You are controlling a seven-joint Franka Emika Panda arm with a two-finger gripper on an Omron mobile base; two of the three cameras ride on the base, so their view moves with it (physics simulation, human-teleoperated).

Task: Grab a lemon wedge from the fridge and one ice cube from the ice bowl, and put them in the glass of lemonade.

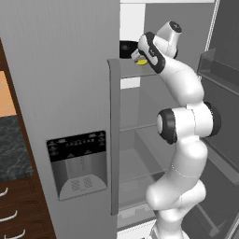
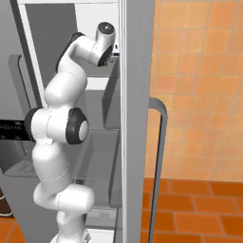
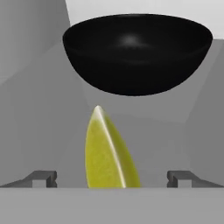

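Up at the top shelf of the tall light-grey two-door fridge [image 1: 60,93], whose right door stands swung open, the white arm's two-finger gripper [image 3: 111,177] reaches in with its jaws spread wide, holding nothing. In the hand view the two small dark fingertips [image 3: 43,177] stand at about 7 and 5 o'clock, well apart from each other, and the small bright yellow lemon wedge [image 3: 107,153] rises between them at 6 o'clock, its pointed end up and a pale ridge running down its face; whether either tip touches it cannot be told. Beyond the wedge, at 12 o'clock in that view, sits a small round black bowl [image 3: 135,52] on the grey shelf [image 3: 52,122], close behind the wedge but apart from it. From the left base view, a bit of the yellow wedge [image 1: 141,61] peeks out just under the hand at roughly 1 o'clock, with the black bowl [image 1: 126,48] just to its left. The fridge's closed left door carries a black dispenser panel [image 1: 78,163] at 8 o'clock.
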